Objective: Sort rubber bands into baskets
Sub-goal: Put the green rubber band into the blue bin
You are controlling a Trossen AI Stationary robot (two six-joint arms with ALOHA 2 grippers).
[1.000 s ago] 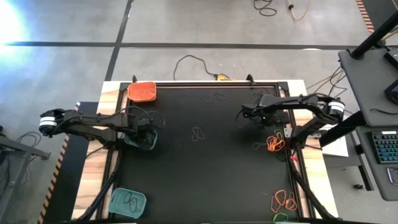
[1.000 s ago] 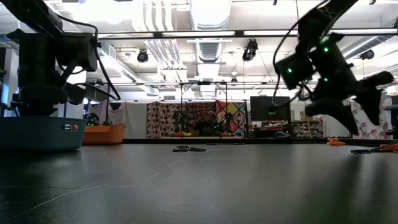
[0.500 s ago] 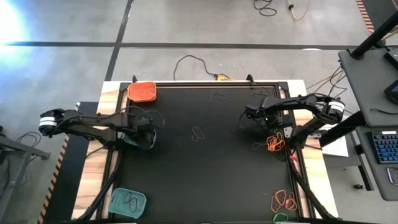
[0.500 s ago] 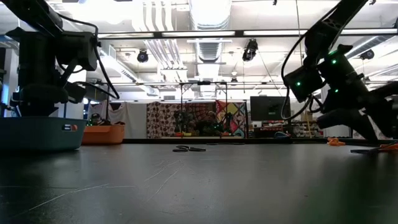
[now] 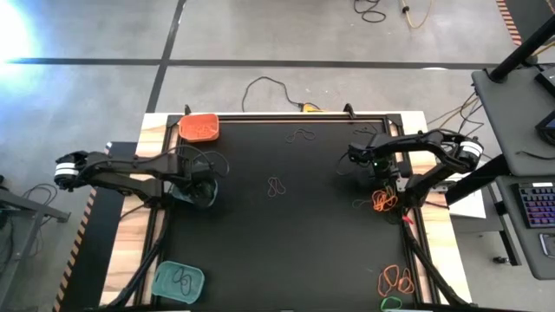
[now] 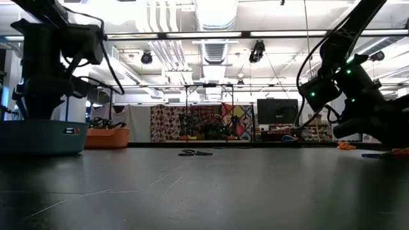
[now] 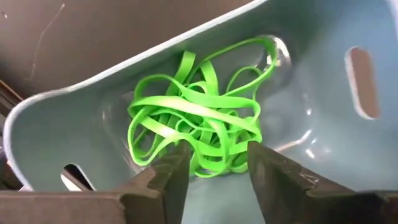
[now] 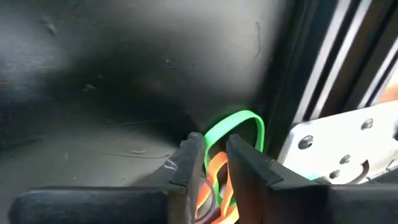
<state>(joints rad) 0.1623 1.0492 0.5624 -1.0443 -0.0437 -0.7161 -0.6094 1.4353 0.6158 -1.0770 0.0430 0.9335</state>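
My left gripper stands open over a teal basket at the table's left side. A tangle of bright green rubber bands lies on that basket's floor just beyond the fingertips, and I cannot tell whether the fingertips touch it. My right gripper is down on a pile of orange and green rubber bands by the table's right rail, with its fingers nearly together. An orange basket sits at the far left corner. A second teal basket sits at the near left. My right gripper has an orange rubber band between its two fingers, which stand close together and slant down onto the pile. A green band loops just past the fingertips. The bands lie on the table, and the fingers hide how much is caught.
Loose bands lie on the black mat: dark ones at the far middle and the centre, orange ones and a green one at the near right. A metal rail runs just beside the right gripper.
My right gripper has moved toward the table's right and near edges and sunk onto the pile of bands by the rail. My left arm has risen slightly above the teal basket.
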